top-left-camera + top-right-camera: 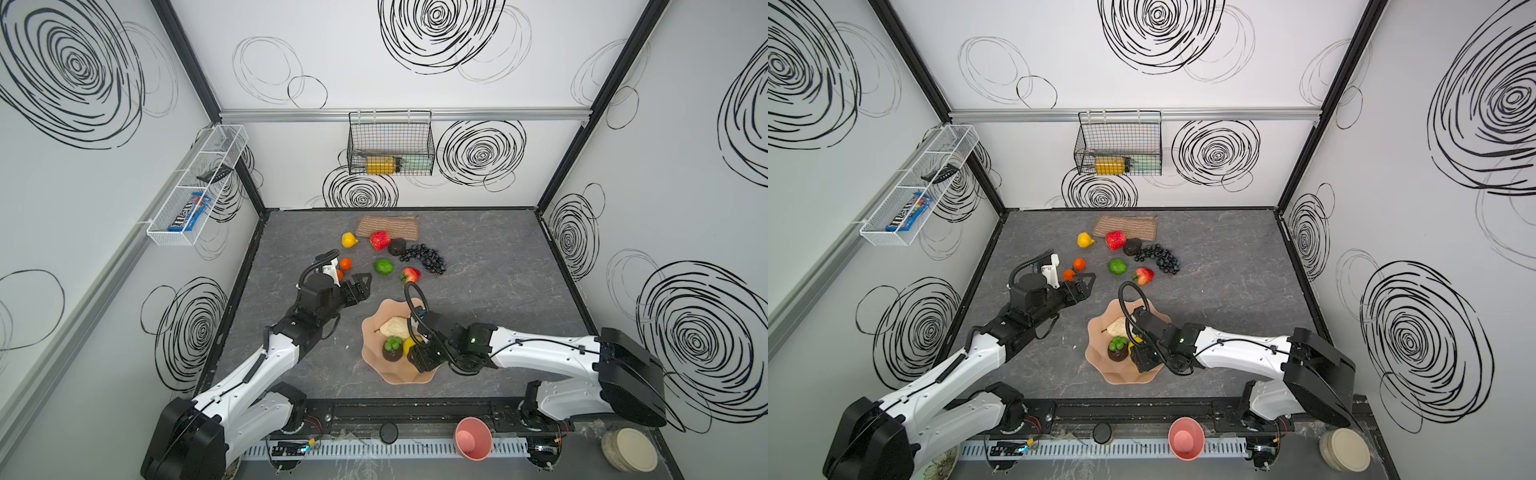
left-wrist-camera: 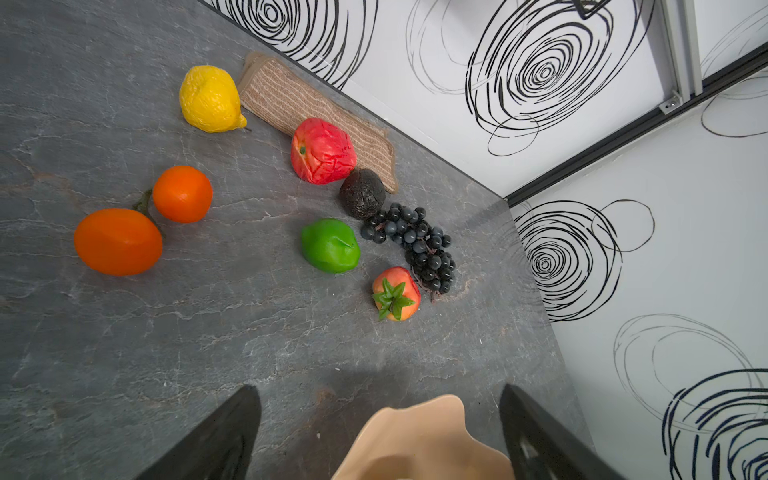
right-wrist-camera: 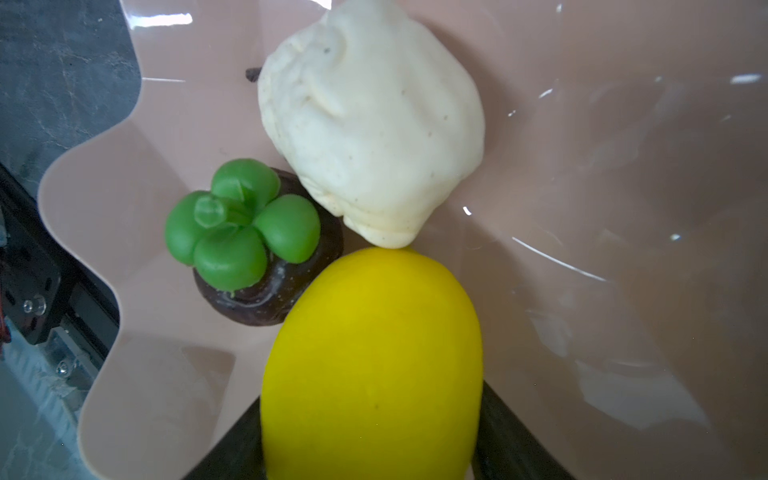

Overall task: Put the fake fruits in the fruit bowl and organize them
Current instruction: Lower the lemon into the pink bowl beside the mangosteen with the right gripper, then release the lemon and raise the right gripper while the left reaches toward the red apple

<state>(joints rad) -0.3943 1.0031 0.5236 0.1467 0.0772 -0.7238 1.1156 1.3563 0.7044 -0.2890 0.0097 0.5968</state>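
Bowl nearest: the peach-pink fruit bowl [image 1: 399, 374], glossy and wavy-rimmed, sits low and centre in both top views. Inside it a cream pear [image 3: 370, 124], a dark fruit with a green leafy cap [image 3: 241, 232] and a smooth yellow lemon [image 3: 370, 353] huddle together, touching. The right gripper [image 1: 417, 353] straddles that lemon; whether its jaws press it I cannot tell. Up and left of the bowl, the left gripper [image 1: 362, 286] hangs over the grey table [image 1: 498, 291], jaws spread wide, holding nothing. Beyond, upper centre, lie two oranges [image 2: 118, 241], a green lime [image 2: 330, 245], a strawberry [image 2: 395, 293], black grapes [image 2: 419, 245], a dark avocado [image 2: 361, 193], a crumpled red apple [image 2: 322, 150] and a wrinkled lemon [image 2: 210, 98] by the tan mat [image 2: 282, 95].
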